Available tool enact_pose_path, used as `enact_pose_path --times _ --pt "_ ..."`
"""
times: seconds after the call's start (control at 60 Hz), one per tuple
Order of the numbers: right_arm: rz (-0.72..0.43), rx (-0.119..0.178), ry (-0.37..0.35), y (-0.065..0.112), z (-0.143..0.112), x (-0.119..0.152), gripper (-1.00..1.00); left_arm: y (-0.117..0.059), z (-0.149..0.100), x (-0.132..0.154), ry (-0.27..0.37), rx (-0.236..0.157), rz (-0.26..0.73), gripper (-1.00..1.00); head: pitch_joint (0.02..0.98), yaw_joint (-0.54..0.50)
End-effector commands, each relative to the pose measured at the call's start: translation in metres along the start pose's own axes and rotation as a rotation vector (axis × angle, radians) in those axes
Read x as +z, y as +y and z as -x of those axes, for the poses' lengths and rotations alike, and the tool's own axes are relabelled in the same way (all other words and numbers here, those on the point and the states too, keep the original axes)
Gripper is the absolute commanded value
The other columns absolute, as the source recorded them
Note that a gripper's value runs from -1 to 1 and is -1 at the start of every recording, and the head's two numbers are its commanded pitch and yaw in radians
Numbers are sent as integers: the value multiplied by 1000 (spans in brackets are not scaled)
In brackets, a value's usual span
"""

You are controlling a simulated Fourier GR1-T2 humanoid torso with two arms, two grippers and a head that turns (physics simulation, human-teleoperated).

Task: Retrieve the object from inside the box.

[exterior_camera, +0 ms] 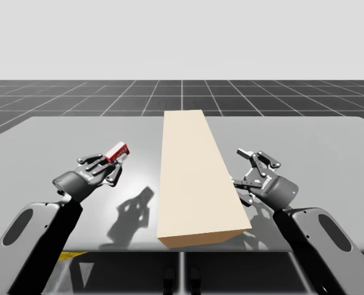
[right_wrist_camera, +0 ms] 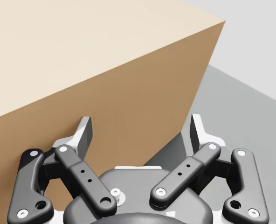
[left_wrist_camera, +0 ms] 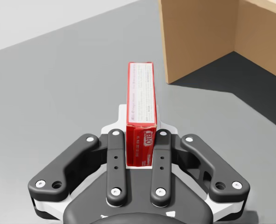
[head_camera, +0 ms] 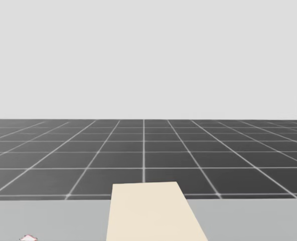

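A bare simulator scene: a plain grey worktop [exterior_camera: 305,141] on a dark gridded floor [head_camera: 143,150] under blank pale backdrop [head_camera: 148,55].

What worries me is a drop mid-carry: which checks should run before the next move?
1. Grip: left claw shut on the red box from both sides: ok.
2. Retrieval: red box outside the tan box, apart from it: ok.
3. Hold near the red box's middle: not ok; it is held by one end and most of it sticks out ahead.
4. Spare hand: right claw open and empty: ok.
5. Clearance between right claw and the tan box's side: cannot tell.
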Motion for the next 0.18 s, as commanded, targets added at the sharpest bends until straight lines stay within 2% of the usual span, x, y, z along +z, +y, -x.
enact_pose_path --times 0.017,0.033,0.117,0.167,0.183 --pt "-87 -49 -68 31 -12 -20 -1000 29 -94 6 -156 -114 12 1000 147 -21" --pt "-83 -50 -68 30 -12 -20 -1000 31 -107 5 -175 -127 7 1000 146 -22" --pt "-80 -54 -70 30 -12 -20 -1000 34 -141 5 -221 -150 -3 1000 146 -22" --pt "-79 -55 -71 30 -12 -20 -1000 35 -159 5 -251 -146 -5 1000 148 -21" --pt "-78 -54 -72 30 -12 -20 -1000 34 -168 5 -267 -157 -9 1000 148 -21"
